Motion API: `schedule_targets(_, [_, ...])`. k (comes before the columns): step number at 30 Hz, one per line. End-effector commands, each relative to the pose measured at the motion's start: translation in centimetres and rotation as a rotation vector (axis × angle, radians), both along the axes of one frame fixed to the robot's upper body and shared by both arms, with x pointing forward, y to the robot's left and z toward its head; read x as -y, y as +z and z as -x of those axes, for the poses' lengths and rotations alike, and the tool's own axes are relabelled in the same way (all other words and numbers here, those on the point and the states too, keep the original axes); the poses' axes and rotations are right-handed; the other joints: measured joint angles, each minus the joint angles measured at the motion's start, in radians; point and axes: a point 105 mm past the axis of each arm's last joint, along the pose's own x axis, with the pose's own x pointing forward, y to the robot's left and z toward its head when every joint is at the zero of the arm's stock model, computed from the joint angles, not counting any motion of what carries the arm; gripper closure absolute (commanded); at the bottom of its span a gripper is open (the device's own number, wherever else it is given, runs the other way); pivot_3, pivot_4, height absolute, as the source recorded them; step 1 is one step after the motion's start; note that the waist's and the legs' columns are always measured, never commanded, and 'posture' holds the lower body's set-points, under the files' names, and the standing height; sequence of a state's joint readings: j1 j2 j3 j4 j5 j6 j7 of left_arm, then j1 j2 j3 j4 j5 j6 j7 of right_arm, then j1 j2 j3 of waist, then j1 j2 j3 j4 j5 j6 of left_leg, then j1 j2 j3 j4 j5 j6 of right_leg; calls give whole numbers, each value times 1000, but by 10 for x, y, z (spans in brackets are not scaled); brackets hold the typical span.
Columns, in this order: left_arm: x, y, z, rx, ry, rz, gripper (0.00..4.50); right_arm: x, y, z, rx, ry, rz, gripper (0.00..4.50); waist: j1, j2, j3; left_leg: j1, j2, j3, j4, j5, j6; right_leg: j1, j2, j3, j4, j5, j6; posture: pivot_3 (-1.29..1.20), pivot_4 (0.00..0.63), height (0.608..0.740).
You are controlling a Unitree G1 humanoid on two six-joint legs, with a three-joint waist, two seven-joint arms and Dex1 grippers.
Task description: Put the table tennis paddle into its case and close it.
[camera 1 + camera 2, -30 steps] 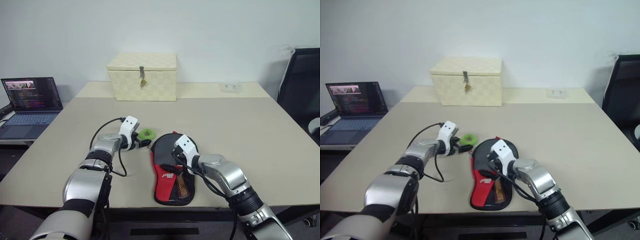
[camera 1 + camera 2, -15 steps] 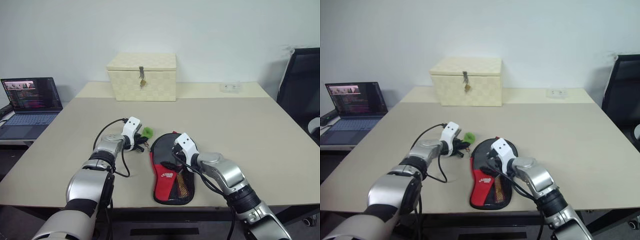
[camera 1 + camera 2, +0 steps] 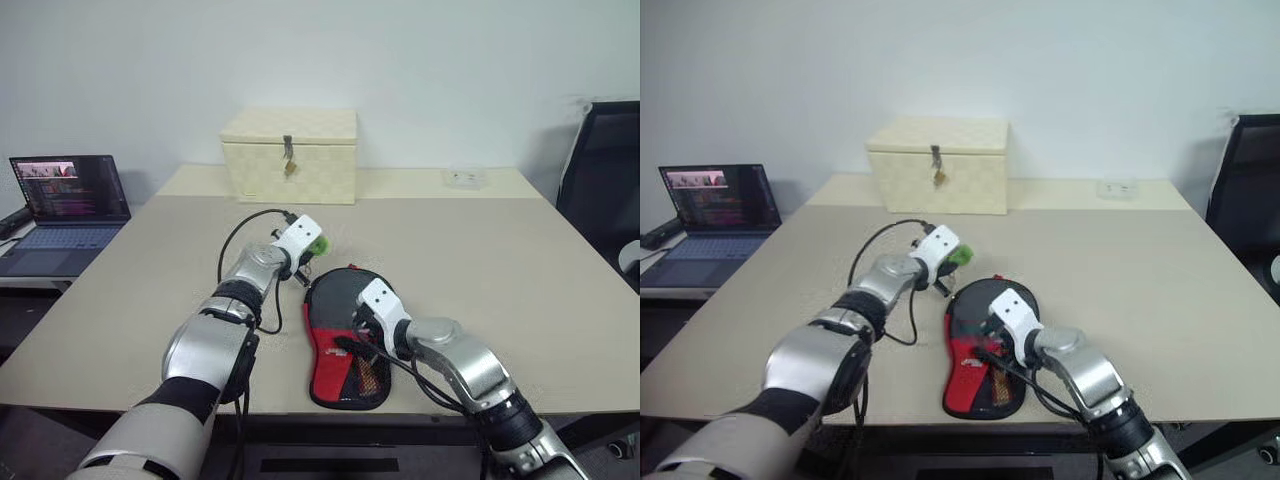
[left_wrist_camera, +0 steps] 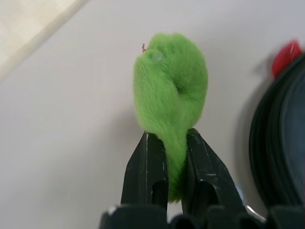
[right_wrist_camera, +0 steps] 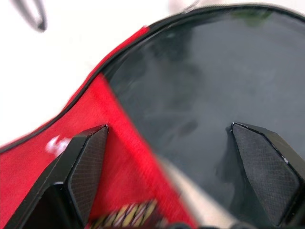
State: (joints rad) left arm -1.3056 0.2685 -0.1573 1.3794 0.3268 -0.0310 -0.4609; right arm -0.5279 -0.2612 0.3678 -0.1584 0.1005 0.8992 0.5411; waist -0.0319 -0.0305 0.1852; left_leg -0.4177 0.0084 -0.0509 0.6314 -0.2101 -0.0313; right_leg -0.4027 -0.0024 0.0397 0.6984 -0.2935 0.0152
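Observation:
The case (image 3: 345, 335), black with a red and mesh lower part, lies flat on the table (image 3: 500, 260) near the front edge. Its fuzzy green zipper tag (image 4: 171, 90) is lifted off the table just beyond the case's round end. My left gripper (image 4: 172, 136) is shut on the tag, pinching its lower part. My right gripper (image 5: 167, 129) is open, its fingers (image 5: 88, 157) spread over the case where the black meets the red. The table tennis paddle is hidden; a tan shape shows behind the mesh (image 3: 368, 378).
A cream woven box (image 3: 290, 155) with a metal latch stands at the back of the table. An open laptop (image 3: 65, 200) sits on a lower surface to the left. A black chair (image 3: 600, 170) is at the right, a small white object (image 3: 465, 177) at the back right.
My left gripper has shut on the green tag and carried it up and to the right, toward the case's round end. The right gripper has drawn back slightly over the case.

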Motion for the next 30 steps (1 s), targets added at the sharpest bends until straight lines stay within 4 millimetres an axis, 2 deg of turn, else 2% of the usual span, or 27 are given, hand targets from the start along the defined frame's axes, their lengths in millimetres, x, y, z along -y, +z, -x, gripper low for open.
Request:
schedule_targets(1, [21,29,-5,139,-63,-114,4446,7,-38,23,-166,-17,79,0,0,0,0,0,0,0,0,0,0,0,0,0,0,0,0,0,150,740])
schedule_targets(9, [79,29,6,277,-281,-368,4446,12,-49,44,-204,-18,111,0,1,-1,-1,0,-1,0,0,0,0,1,0,0,-1,0,0,0,150,740])
schedule_targets(15, [112,24,16,355,-399,-480,4446,10,-52,52,-218,-23,109,0,2,-1,-1,0,-1,0,0,0,0,1,0,0,-1,0,1,0,150,740])
schedule_targets(23, [175,21,46,461,-637,-543,4446,7,-56,60,-233,-21,105,0,7,-2,-2,2,-1,-2,0,0,0,5,-2,-2,-2,-3,6,0,150,740])
schedule_targets(30, [200,23,62,499,-738,-540,4446,4,-55,60,-231,-19,98,0,5,-2,-3,4,-2,-3,0,0,0,8,-2,-2,-3,-4,7,0,150,740])
